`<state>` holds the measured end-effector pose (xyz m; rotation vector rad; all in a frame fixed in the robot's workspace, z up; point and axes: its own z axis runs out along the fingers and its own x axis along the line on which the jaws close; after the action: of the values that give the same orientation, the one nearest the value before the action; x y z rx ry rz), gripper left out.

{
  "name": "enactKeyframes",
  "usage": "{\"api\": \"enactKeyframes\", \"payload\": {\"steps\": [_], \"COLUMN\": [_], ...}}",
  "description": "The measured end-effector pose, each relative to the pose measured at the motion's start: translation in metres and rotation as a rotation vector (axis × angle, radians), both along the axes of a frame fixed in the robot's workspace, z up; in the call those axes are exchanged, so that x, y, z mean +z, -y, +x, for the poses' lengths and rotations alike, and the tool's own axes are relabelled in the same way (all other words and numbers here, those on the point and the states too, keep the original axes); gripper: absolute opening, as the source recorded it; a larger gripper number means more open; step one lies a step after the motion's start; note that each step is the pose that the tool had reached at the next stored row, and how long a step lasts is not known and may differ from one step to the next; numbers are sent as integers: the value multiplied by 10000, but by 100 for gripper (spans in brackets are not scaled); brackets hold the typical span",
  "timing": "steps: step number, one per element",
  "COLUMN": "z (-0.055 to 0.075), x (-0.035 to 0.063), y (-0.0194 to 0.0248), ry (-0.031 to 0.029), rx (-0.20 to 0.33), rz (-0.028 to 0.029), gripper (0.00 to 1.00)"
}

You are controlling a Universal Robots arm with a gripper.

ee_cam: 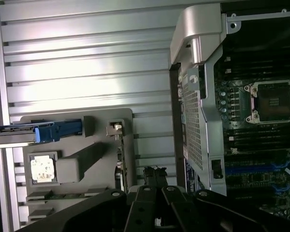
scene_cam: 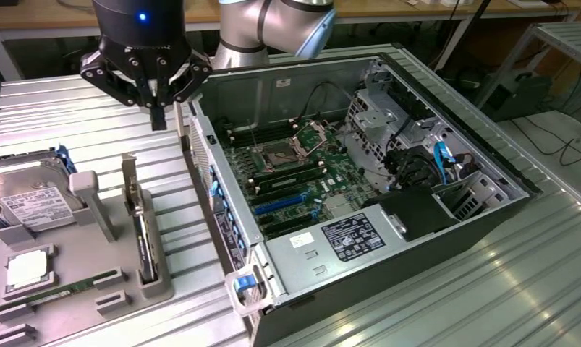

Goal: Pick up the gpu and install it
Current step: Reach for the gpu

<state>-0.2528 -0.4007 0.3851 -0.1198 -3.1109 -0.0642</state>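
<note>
The gpu (scene_cam: 143, 235) is a thin dark card standing on edge in a slot of the grey holder (scene_cam: 87, 282), with its silver bracket end pointing up toward the back. In the wrist view the gpu (ee_cam: 119, 162) shows edge-on, just left of my fingertips. My gripper (scene_cam: 158, 121) hangs in the air above the table, behind the gpu and beside the rear wall of the open computer case (scene_cam: 270, 282). It is shut with nothing between its fingers. Seen from the wrist, the gripper (ee_cam: 154, 175) points down between holder and case.
The holder also carries a silver hard drive (scene_cam: 30, 206) with a white label, a square processor (scene_cam: 24, 269) and a narrow green memory stick (scene_cam: 58, 293). Inside the case lies the motherboard (scene_cam: 295, 181) with blue slots, and a black power supply (scene_cam: 358, 235) sits at the front.
</note>
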Motion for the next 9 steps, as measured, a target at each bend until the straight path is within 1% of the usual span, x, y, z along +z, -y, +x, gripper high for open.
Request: {"api": "enactKeyframes", "payload": {"steps": [9], "z": [-72], "x": [-11], "y": [6], "ry": [-72], "rx": [0], "rz": [1], "gripper": [11]}}
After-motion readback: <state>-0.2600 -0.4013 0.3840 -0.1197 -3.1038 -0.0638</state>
